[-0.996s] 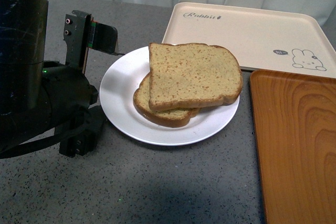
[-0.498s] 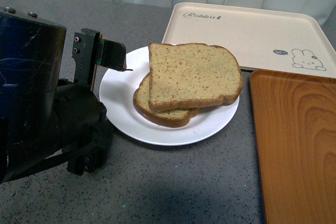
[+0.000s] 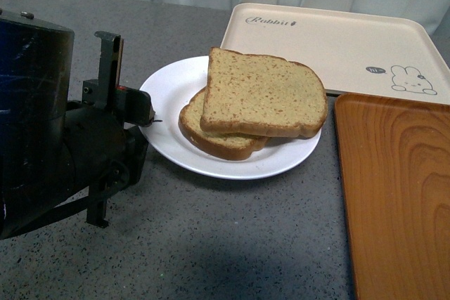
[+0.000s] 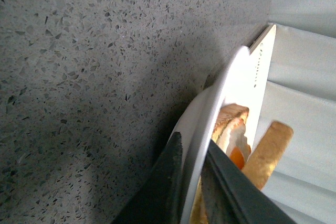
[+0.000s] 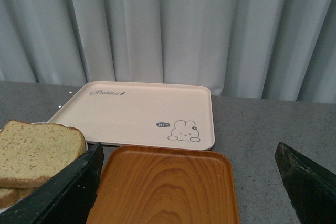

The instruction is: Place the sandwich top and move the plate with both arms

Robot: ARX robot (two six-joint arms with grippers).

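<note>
With the top (image 3: 266,93) placed, the plate (image 3: 169,142) rim is pinched by the left gripper (image 4: 191,182); the right gripper (image 5: 189,182), wide open and empty, is needed next.

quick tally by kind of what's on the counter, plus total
Bread slices: 2, the sandwich top lying on the lower slice
Plates: 1, the plate, white
Trays: 2, the beige rabbit tray and the orange wood-grain tray
Fried eggs: 1, the egg, seen only in the left wrist view
Total: 6
</note>
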